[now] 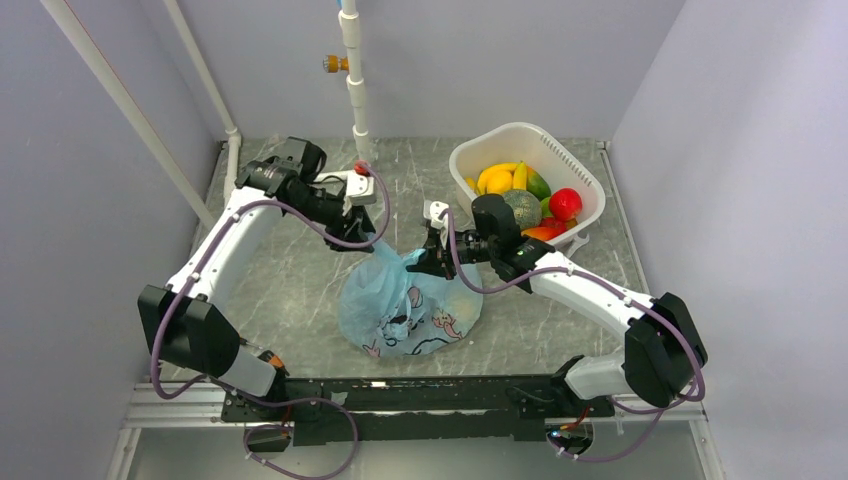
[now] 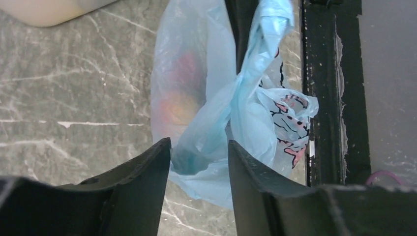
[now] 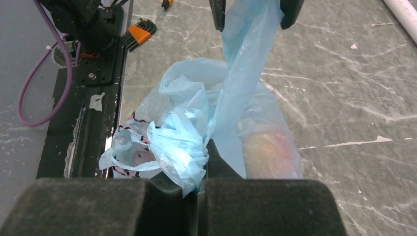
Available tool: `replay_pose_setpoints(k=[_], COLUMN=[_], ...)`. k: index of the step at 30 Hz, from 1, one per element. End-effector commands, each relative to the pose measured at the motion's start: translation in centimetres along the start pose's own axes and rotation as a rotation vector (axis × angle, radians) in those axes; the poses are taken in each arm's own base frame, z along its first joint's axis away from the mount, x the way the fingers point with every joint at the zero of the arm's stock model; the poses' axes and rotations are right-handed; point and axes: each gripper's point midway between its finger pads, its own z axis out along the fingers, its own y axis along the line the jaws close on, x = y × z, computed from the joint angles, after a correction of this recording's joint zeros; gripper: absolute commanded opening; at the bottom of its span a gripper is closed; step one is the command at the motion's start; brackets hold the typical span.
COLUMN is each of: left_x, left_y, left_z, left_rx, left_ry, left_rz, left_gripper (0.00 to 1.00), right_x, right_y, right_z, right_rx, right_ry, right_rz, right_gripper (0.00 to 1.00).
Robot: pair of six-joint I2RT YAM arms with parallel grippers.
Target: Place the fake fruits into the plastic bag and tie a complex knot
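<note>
Though faint overhead, fruit [image 3: 268, 149] within plastic bag [image 3: 191, 93]

White basket [image 1: 572, 165] far right; white pipe [image 1: 357, 95] rear; hex keys [image 3: 140, 34] front left.

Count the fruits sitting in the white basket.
About ten in the white basket, among them an orange-yellow fruit at the left, a yellow one behind, a green one, the netted melon, a red fruit, an orange-red one nearest. Others may lie hidden underneath.

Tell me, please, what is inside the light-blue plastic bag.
Through the plastic bag, blurred reddish-orange fruit shows; how many pieces, and which kinds, the crumpled film hides.
</note>
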Motion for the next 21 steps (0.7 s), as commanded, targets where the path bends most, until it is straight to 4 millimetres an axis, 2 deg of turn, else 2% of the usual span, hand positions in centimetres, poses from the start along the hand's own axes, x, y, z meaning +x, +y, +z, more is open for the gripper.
replay_pose_setpoints(k=[1,2,3,5,7,10,16,18,21], left_x=[-1.7,-2.2,-2.5,-3.6,-4.7,-6.0,-7.4,-7.6,-7.7], left_y=[-1.5,-1.5,-1.4,-1.4,-1.6,-2.2,-2.8,-3.1,-3.8], left_z=[0.1,0.0,-0.1,-0.4,-0.8,-1.2,-2.3,-2.7,-3.1], left_rx=[0.075,0.075,0.073,0.057,0.041,0.026,-0.004,-0.016,-0.033], left_ry=[-0.049,-0.053,-0.056,-0.076,-0.102,-0.127,-0.135,-0.131,-0.136], left_rz=[0.052,0.058,0.060,0.078,0.102,0.129,0.155,0.152,0.101], left_gripper=[0.35,0.20,0.09,0.00,0.00,0.00,0.00,0.00,0.00], right_x=[-1.5,-1.4,-1.2,-0.8,-0.4,0.3,1.3,1.6,1.5], right_y=[0.6,0.6,0.7,0.6,0.1,-0.4,-1.1,-1.4,-1.9], right_z=[-0.3,-0.3,-0.2,0.0,0.4,0.9,1.5,1.5,1.5], right_rx=[-0.027,-0.028,-0.031,-0.035,-0.030,-0.031,-0.032,-0.027,-0.019], right_ry=[-0.043,-0.043,-0.040,-0.034,-0.026,-0.010,0.013,0.018,0.020], right_rz=[-0.073,-0.073,-0.068,-0.055,-0.043,-0.028,0.003,0.018,0.048], right_gripper=[0.00,0.00,0.01,0.09,0.14,0.17,0.23,0.22,0.11])
